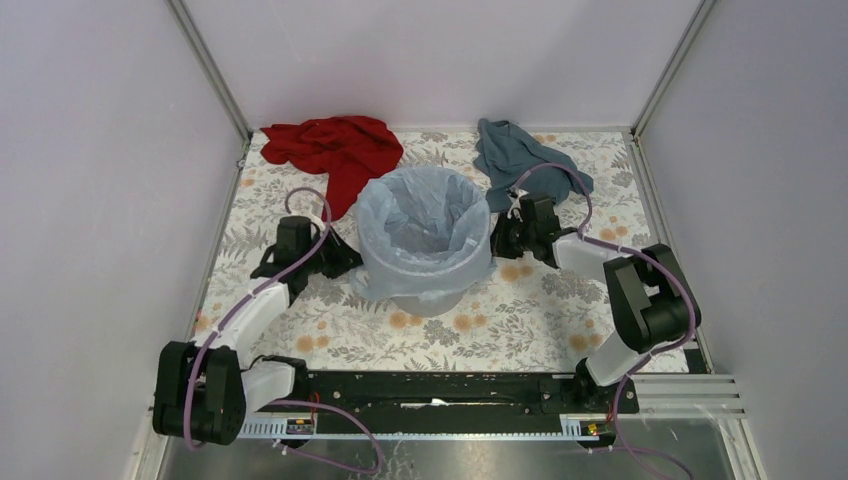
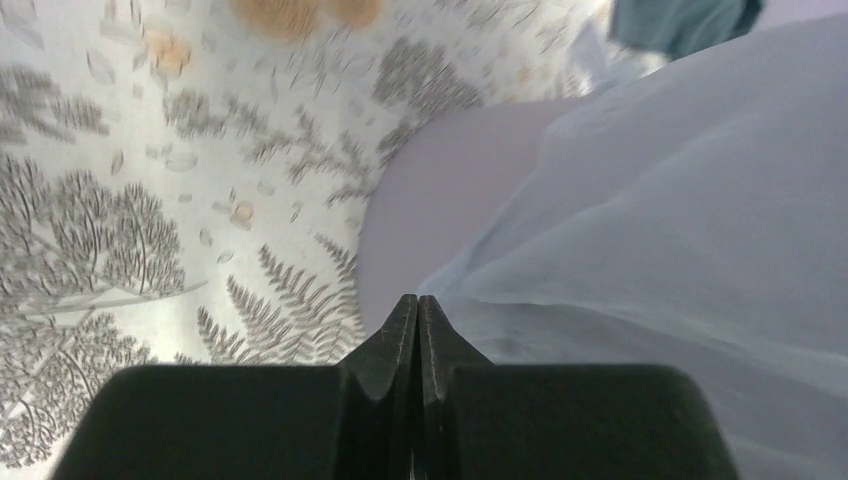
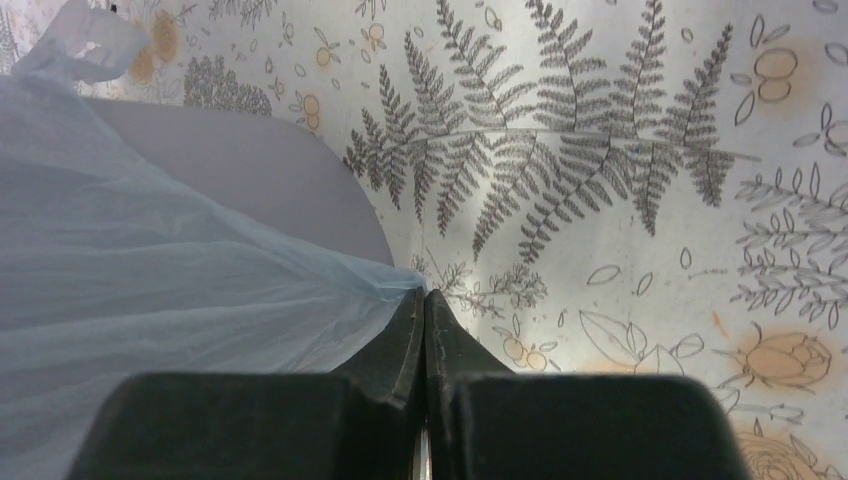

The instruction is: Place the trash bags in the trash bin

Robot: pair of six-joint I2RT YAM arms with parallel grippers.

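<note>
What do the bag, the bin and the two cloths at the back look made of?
The trash bag: thin plastic film, pale blue, translucent, slightly glossy, finely wrinkled. The trash bin: probably hard plastic, light grey, with a smooth matte wall. The red cloth and teal cloth: soft fabric, matte, slumped in loose folds; weave unreadable.

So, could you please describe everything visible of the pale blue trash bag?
The trash bag is thin, translucent pale blue film, wrinkled and slightly glossy. It lines the grey bin, mouth open upward, with its edge folded over the rim and hanging down the outer wall. The right claw is shut on a taut fold of it. The left claw is shut at its hem, but whether it pinches the film cannot be told.
</note>
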